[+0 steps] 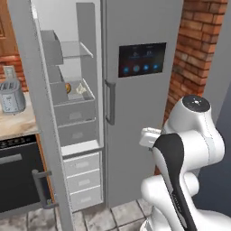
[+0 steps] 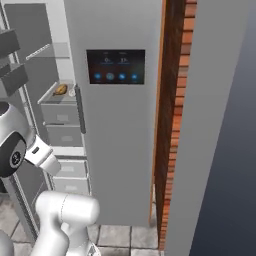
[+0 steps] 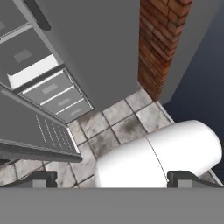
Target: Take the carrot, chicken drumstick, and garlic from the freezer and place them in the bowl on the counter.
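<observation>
The freezer (image 1: 76, 113) stands with its door swung wide, white inside, with clear shelves above and grey drawers below. On a clear shelf at mid height lie the golden-brown chicken drumstick (image 1: 68, 87) and, just beside it to the right, the off-white garlic (image 1: 81, 89); from the right base view the drumstick (image 2: 61, 89) shows on the same shelf. I cannot make out the carrot. Right of the freezer is the wider grey fridge door (image 1: 140, 99) with its dark display panel (image 1: 142, 59), then a brick wall (image 1: 191, 49). To the left a grey toaster (image 1: 11, 97) sits on the light beige counter. The arm is folded back on itself well short of the freezer, elbow high. In the hand view the gripper (image 3: 112, 179) points down at the tiled floor (image 3: 113, 127), fingers spread wide with nothing between them.
</observation>
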### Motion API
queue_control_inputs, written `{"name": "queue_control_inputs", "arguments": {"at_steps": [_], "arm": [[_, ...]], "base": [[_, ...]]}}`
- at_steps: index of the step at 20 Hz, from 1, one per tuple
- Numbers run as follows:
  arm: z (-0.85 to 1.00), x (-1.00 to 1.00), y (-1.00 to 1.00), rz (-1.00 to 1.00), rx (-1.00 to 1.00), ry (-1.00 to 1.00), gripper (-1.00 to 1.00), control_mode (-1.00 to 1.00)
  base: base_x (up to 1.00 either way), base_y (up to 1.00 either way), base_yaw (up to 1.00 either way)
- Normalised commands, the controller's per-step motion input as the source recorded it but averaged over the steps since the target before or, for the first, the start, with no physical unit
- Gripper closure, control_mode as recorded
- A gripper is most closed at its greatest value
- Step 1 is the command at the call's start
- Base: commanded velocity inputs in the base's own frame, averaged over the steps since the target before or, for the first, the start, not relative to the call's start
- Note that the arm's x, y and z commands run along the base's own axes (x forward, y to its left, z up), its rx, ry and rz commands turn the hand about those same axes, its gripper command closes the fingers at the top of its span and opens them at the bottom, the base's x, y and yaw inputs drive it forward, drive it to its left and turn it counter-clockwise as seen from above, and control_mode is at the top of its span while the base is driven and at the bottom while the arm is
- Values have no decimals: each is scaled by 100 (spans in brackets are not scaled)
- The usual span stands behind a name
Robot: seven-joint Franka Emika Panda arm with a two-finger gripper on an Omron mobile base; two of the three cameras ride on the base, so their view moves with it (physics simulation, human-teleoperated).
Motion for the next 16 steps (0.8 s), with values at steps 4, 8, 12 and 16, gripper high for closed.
{"name": "queue_control_inputs", "arguments": {"at_steps": [4, 8, 12, 16], "arm": [[0, 0, 0, 0, 0, 0, -100, 100], [0, 0, 0, 0, 0, 0, -100, 100], [0, 0, 0, 0, 0, 0, -100, 100], [0, 0, 0, 0, 0, 0, -100, 100]], "base": [[76, -27, 2], [34, 11, 18], [35, 14, 21], [29, 0, 20]]}}
